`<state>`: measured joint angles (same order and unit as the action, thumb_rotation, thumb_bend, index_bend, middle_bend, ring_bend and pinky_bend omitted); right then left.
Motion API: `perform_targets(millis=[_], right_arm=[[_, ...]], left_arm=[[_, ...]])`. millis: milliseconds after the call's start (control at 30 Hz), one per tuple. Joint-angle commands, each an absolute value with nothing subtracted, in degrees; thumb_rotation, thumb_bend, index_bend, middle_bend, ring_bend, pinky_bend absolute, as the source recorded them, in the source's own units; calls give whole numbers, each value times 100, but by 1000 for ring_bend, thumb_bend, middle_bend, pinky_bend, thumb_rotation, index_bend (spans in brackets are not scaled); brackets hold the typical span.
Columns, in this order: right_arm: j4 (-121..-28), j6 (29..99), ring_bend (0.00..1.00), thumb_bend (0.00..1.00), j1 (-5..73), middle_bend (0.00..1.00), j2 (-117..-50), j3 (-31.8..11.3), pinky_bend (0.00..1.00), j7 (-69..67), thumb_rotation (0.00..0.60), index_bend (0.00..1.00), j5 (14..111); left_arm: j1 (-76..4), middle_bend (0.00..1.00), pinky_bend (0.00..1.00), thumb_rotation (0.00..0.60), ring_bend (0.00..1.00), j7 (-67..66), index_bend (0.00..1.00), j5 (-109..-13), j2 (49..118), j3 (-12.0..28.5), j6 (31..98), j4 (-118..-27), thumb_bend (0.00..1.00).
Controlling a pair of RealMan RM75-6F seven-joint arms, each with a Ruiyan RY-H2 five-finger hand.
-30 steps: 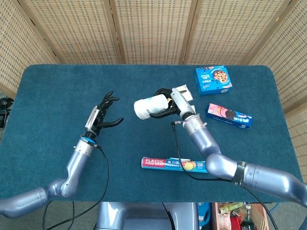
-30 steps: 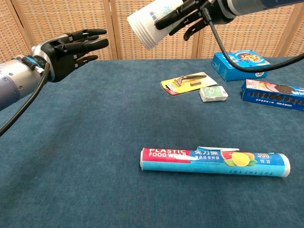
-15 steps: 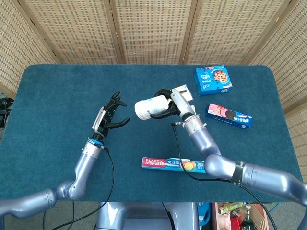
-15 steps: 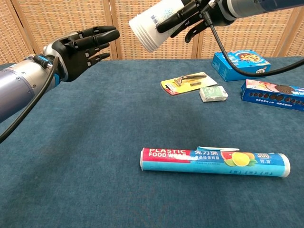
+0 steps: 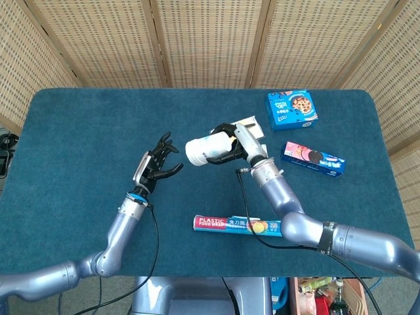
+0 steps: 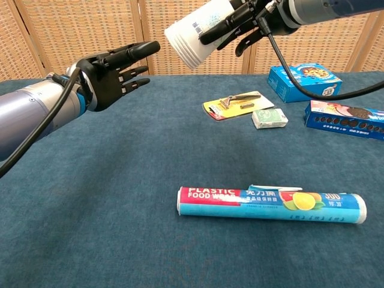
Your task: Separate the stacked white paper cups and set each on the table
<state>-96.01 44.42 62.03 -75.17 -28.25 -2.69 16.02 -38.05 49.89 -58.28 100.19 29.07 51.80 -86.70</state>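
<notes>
My right hand holds the stacked white paper cups on their side, well above the table, with the open rim pointing toward my left hand. My left hand is open with its fingers spread, raised in the air a short gap to the left of the cups' rim and not touching them. The far end of the cups is covered by the right hand's fingers.
A roll of plastic food wrap lies near the table's front edge. A razor card and a small white box lie behind it. A blue cookie box and a blue biscuit pack sit at the right.
My left hand has moved right and closer to the cups' rim, fingers still spread. My right hand has shifted slightly with the cups still in its grip.
</notes>
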Motion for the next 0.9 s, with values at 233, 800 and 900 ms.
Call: perform_targets(millis=[233, 800, 900], right_arm=[[-9610, 4421, 412, 239, 6210, 552, -7502, -2786, 658, -313, 600, 663, 1629], [-9619, 4389, 413, 239, 6151, 551, -7413, -2730, 658, -426, 600, 663, 1667], [-9629, 4382, 412, 239, 6139, 551, -7396, -2719, 658, -438, 600, 663, 1693]], left_arm=[[-3926, 0, 0, 600, 0, 4780, 510, -5713, 10165, 2995, 5156, -8737, 206], [-4018, 0, 0, 600, 0, 4742, 551, -5777, 10440, 3058, 5134, -8616, 221], [-4039, 0, 0, 600, 0, 4735, 551, -5775, 10474, 3082, 5125, -8585, 241]])
